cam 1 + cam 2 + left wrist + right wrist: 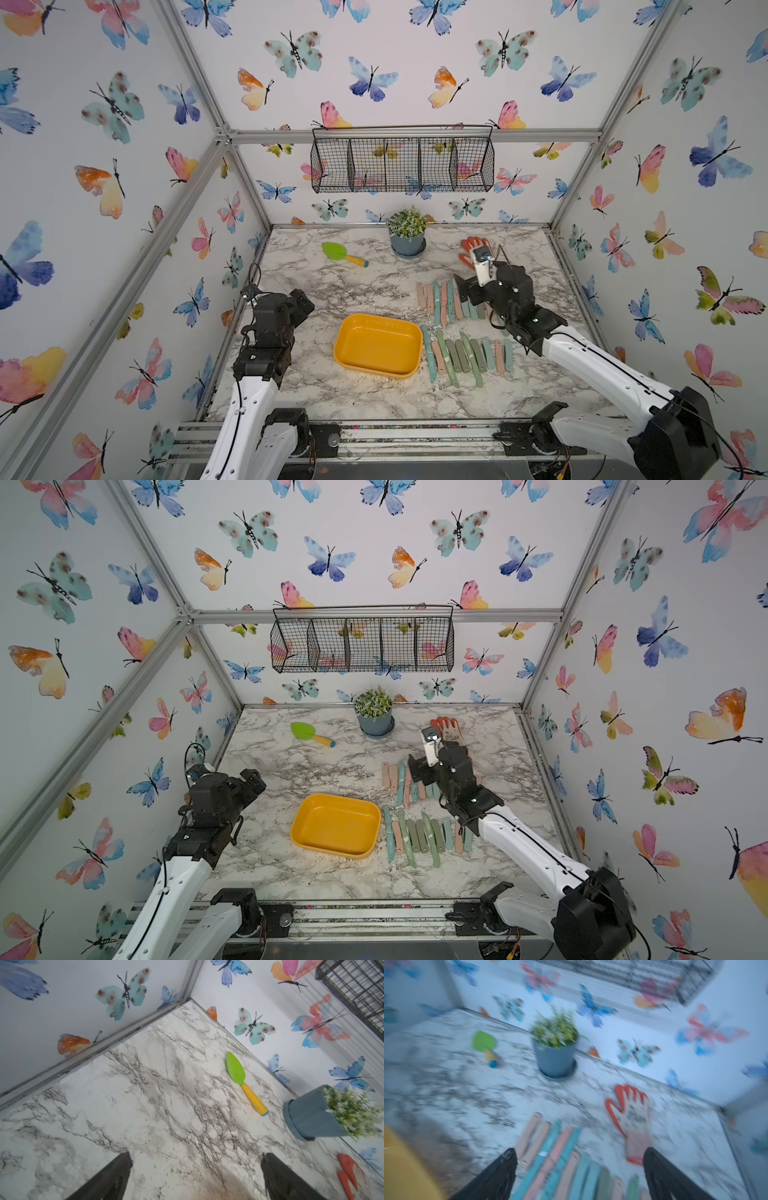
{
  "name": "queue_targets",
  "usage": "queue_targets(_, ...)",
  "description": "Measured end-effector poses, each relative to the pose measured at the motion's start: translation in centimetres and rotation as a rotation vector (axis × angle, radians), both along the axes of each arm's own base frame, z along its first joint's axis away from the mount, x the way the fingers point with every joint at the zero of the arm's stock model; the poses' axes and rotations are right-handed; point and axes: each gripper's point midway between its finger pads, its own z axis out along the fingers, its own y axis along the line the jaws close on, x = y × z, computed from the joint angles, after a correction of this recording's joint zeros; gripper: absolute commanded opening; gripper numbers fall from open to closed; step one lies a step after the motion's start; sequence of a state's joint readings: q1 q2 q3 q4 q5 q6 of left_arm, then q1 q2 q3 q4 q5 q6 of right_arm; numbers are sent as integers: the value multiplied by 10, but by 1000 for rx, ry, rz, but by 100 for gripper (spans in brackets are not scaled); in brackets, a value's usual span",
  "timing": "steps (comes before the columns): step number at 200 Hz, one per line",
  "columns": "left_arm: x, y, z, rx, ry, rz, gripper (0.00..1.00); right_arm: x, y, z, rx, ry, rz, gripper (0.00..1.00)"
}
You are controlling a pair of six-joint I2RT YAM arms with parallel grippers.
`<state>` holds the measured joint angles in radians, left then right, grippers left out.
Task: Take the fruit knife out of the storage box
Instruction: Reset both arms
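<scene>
Right arm: right end effector (579,1152) has its jaws spread wide, gripping nothing, above the far row of fruit knives (440,301).
Left arm: left end effector (195,1155) has its jaws apart, holding nothing, over the table (353,286).
Knives: near row of fruit knives (465,357) lies on the table, just right of the storage box (378,347).
Box: yellow, between the arms.

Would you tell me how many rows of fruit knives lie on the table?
2: a near row beside the storage box, a far row partly hidden under the right arm.
</scene>
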<state>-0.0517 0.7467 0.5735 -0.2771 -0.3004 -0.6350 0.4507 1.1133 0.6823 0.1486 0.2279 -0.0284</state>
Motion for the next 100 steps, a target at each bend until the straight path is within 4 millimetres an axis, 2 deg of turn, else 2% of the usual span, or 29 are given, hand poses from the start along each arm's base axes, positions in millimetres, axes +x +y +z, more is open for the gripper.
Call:
queue_targets(11,-2,9,-11,42,-9,53,98,-2,-39,-24,-1,3,-108,97)
queue_targets(24,-5,17,-24,110,-20,98,98,-10,-60,-52,-5,5,-163,97)
queue_targets(46,-7,27,-34,190,-27,153,99,-17,-70,-91,-13,9,-190,97)
queue_targets(65,-2,34,-35,244,-32,201,98,-14,-74,-114,-25,15,-212,97)
queue_targets(83,1,37,-36,306,-63,235,98,-7,-76,-121,-27,-6,-236,97)
queue_targets(100,-3,29,-45,393,-97,217,98,-1,-81,-116,-25,-60,-262,97)
